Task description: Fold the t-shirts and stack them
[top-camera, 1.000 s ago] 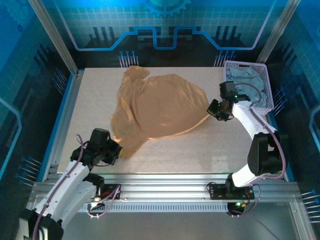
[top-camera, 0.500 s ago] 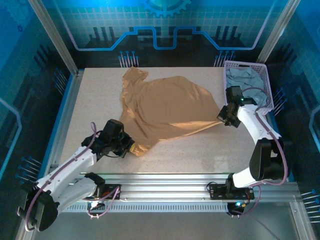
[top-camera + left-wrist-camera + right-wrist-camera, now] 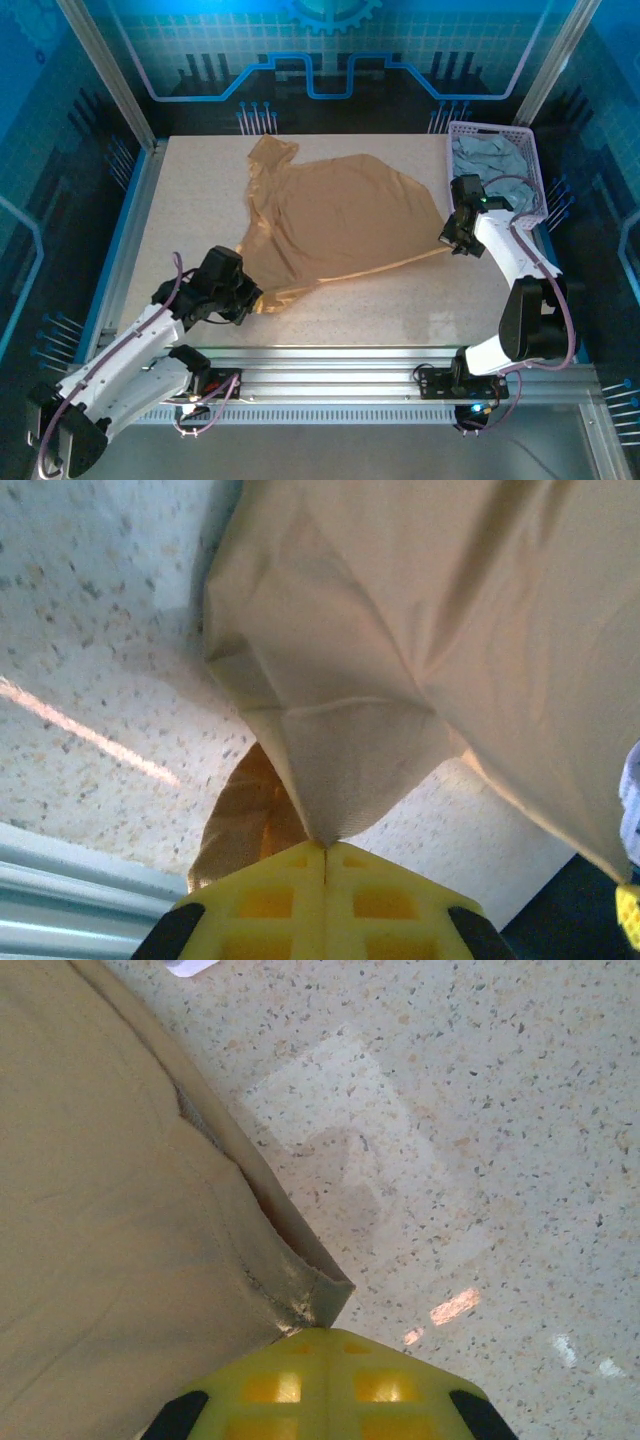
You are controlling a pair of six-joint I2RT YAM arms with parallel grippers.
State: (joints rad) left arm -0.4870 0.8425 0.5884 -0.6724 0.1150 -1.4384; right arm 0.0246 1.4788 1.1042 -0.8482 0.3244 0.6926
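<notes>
left gripper was pinched shut on a corner of the tan shirt; right gripper was clamped on its hem too; the rest lay on the table

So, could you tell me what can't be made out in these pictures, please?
- Grey-blue shirt, top view: crumpled in the basket, shape unclear.
- Tan shirt, top view: far sleeve bunched, shape unclear.
- White scrap, right wrist view: cut off by the top edge.

Spread tan t-shirt, grey-blue t-shirt in basket
</notes>
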